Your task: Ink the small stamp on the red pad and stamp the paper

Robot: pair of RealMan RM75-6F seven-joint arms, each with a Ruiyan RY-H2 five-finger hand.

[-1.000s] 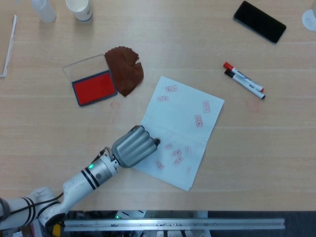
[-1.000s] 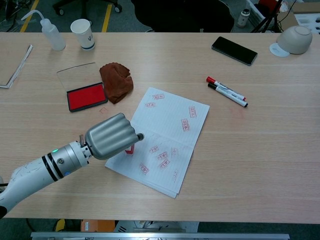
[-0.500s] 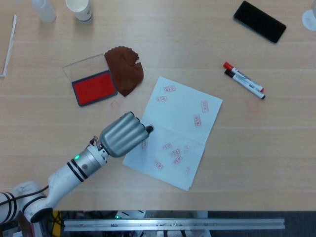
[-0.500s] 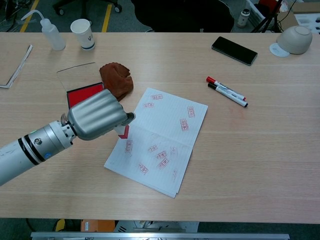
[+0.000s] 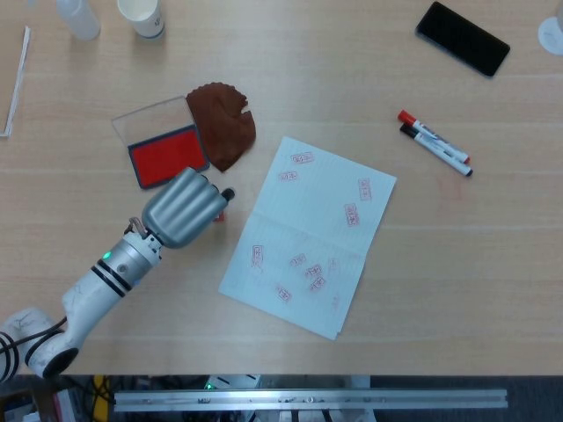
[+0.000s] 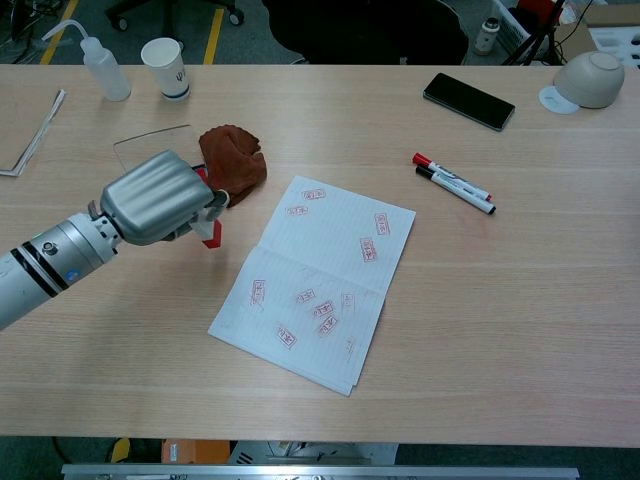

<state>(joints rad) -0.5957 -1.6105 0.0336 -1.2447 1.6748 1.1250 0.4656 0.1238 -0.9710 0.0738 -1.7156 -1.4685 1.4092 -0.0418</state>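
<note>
Small stamp (image 6: 211, 232) gripped in left hand (image 5: 182, 207), red base poking out below the curled fingers in chest view; only a sliver of red visible beside the fingertips in head view (image 5: 220, 216); held over bare tabletop, between red pad (image 5: 167, 156) and paper (image 5: 310, 233); contact with table not discernible. Left hand closed around stamp, knuckles up, silver back facing the cameras; in chest view (image 6: 160, 198) covering most of the pad, only a thin red edge showing by the fingers. Red pad open, just above the hand in head view, clear lid (image 5: 151, 119) lying flat against its far side. Paper to the right of the hand, lying skewed on the table, creased across the middle, scattered with red stamp marks; nearest mark (image 5: 257, 255) on the lower left part. Right hand out of sight in both views.

Brown cloth (image 5: 223, 124) crumpled just right of the pad, touching its corner; two markers (image 5: 434, 142), one red-capped and one black-capped, side by side, well right of the paper; black phone (image 5: 463, 39) at far right; paper cup (image 6: 168, 68) and squeeze bottle (image 6: 101, 64) at far left; pale bowl (image 6: 591, 79) upturned at far right corner in chest view; sheet edge (image 6: 36, 133) at left border.
</note>
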